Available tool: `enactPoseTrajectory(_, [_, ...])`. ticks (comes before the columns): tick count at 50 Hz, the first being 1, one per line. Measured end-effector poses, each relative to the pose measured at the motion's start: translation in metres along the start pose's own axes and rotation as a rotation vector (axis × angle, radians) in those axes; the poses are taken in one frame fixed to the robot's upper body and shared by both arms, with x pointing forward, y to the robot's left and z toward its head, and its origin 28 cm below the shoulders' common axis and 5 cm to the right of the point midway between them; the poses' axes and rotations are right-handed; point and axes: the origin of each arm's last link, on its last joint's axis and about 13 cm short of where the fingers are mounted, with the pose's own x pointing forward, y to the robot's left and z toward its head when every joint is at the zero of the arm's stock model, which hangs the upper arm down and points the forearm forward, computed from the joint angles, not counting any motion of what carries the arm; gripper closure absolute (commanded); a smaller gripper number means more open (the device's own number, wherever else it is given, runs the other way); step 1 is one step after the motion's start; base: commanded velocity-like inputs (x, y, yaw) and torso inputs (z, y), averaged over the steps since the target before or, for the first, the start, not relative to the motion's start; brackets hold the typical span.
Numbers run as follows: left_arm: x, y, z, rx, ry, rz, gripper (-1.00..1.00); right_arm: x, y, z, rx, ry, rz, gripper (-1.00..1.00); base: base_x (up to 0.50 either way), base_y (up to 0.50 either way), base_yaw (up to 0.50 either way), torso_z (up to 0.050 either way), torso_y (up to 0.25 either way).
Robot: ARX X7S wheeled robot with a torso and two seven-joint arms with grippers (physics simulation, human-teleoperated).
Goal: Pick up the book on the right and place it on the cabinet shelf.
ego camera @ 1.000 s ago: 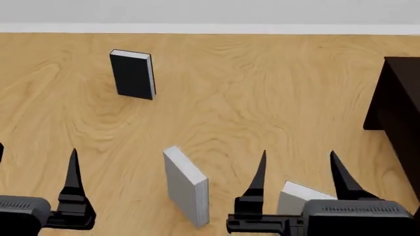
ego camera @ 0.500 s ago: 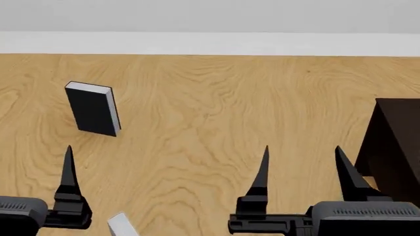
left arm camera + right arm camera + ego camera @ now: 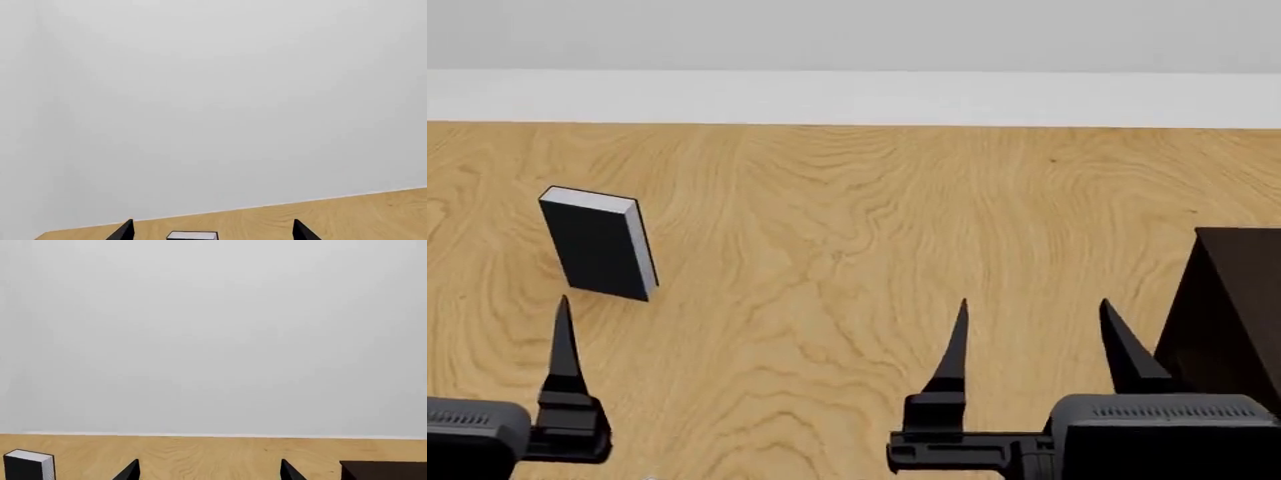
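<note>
Nowhere near done: grey book out of view, cabinet point(image 3: 1232, 310) at right, right gripper point(image 3: 1034, 335) and left gripper point(image 3: 211, 230) spread wide, empty.

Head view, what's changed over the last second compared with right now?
The view swung up and away: the two light grey books near the arms dropped out of sight, the black book slid left and lower in the picture, and the dark cabinet moved lower at the right edge. More wall shows. Nothing was grasped or released; the left tool and right tool are open and empty as before.
</note>
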Motion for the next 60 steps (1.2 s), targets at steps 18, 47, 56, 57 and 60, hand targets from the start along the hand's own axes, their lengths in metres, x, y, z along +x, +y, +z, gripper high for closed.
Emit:
enactPoseTrajectory(18, [-0.002,0.004,0.003,-0.005,-0.023,-0.021,-1.00,0.017,-0.005,0.059,-0.189,0.170,0.198,-1.00,0.00,0.00,0.00,0.000,0.000])
enactPoseTrajectory(47, [-0.009,0.006,0.009,0.016,-0.050,-0.077,-1.00,0.002,-0.018,0.100,-0.363,0.535,0.530,-1.00,0.00,0.00,0.00,0.000,0.000])
enactPoseTrajectory(56, [-0.011,0.007,0.010,0.025,-0.048,-0.089,-1.00,-0.010,-0.023,0.102,-0.399,0.641,0.600,-1.00,0.00,0.00,0.00,0.000,0.000])
enactPoseTrajectory(57, [-0.011,0.007,0.010,0.026,-0.048,-0.091,-1.00,-0.010,-0.023,0.102,-0.401,0.653,0.604,-1.00,0.00,0.00,0.00,0.000,0.000])
enactPoseTrajectory(60, [-0.012,0.007,0.010,0.029,-0.047,-0.097,-1.00,-0.013,-0.025,0.102,-0.407,0.684,0.613,-1.00,0.00,0.00,0.00,0.000,0.000])
